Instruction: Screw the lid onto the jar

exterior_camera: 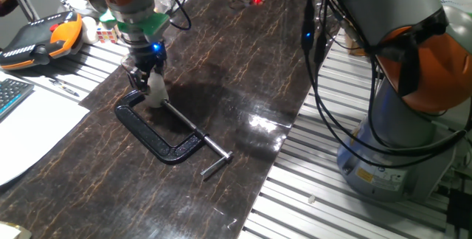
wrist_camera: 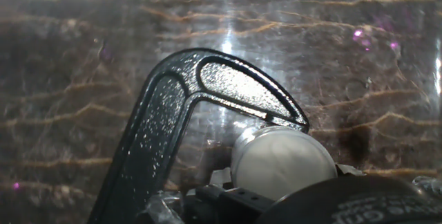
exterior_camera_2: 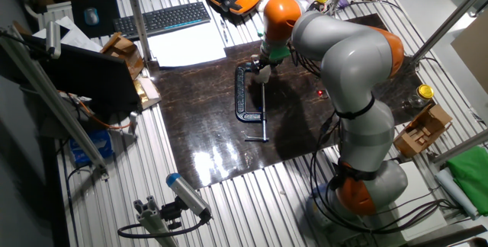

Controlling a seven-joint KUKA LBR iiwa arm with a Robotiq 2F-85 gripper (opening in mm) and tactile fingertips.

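The gripper (exterior_camera: 150,75) is low over the dark mat (exterior_camera: 221,62), and its fingers pinch a whitish jar (exterior_camera: 155,90) from both sides. The jar stands inside the frame of the black clamp (exterior_camera: 158,132), near its open end. In the hand view the lid (wrist_camera: 283,160) sits on top of the jar. What is inside the jar cannot be seen.

We see a robot lab: a big robot arm (exterior_camera_2: 343,56), a keyboard (exterior_camera_2: 162,20), many cables (exterior_camera: 324,84) and metal rails (exterior_camera_2: 46,102).
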